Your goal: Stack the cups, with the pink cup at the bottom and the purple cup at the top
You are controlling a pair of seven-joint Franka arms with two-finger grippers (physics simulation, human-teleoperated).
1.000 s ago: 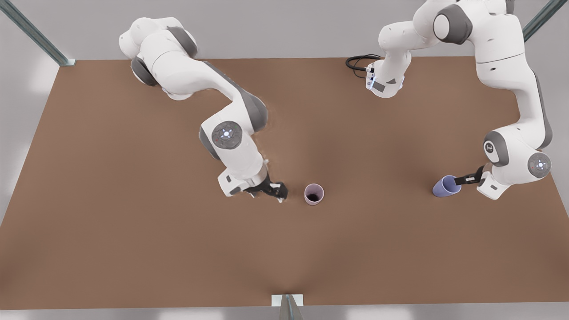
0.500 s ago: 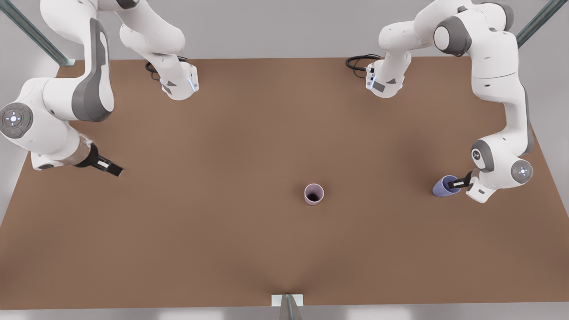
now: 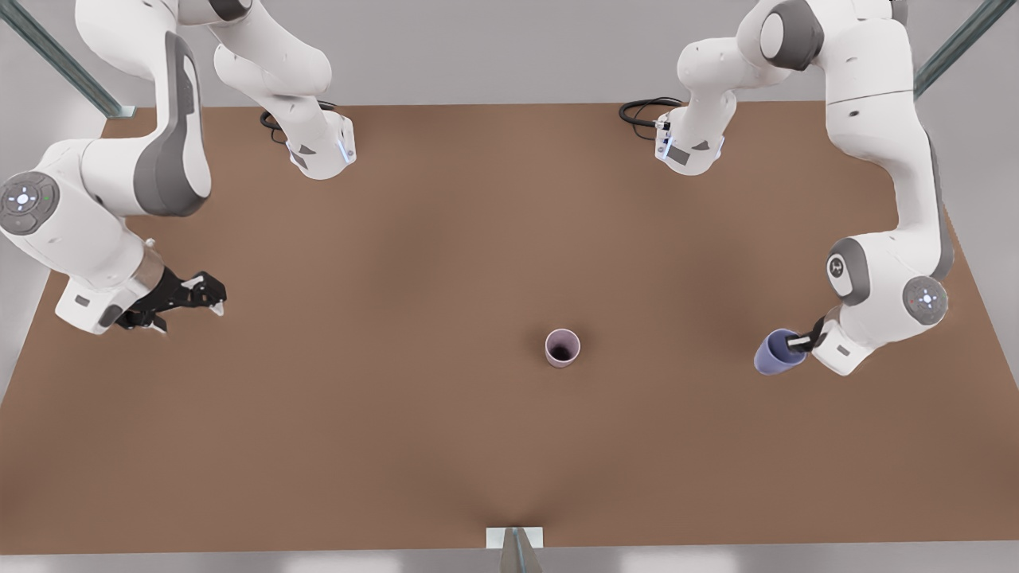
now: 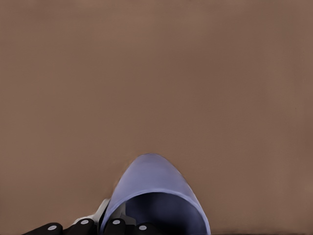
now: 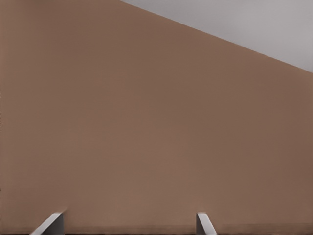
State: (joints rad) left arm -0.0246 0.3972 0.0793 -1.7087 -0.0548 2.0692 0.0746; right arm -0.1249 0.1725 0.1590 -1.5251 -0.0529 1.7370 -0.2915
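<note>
- The purple cup [image 3: 777,353] is a small bluish-lavender tapered cup without a handle, at the right of the front view, a little below mid-height.
- It is tilted: its long axis runs roughly from the frame's lower left to upper right, with one end toward the pink cup and the other at the gripper. The left wrist view looks into its open mouth [image 4: 156,200].
- The left gripper [image 3: 798,342] is clamped on this cup's rim, one finger [image 4: 117,225] inside the mouth and one outside; whether the cup touches the table is hard to tell.
- The pink cup [image 3: 563,348] is pale mauve-pink with a dark inside, standing upright with its mouth up, just right of the front view's centre, well apart from the purple cup.
- Two cups in all, one of each colour, and two arms.
- The right gripper [image 3: 208,296] waits at the far left of the front view, over the brown table [image 3: 414,446], its fingertips [image 5: 204,223] spread apart and holding nothing.
</note>
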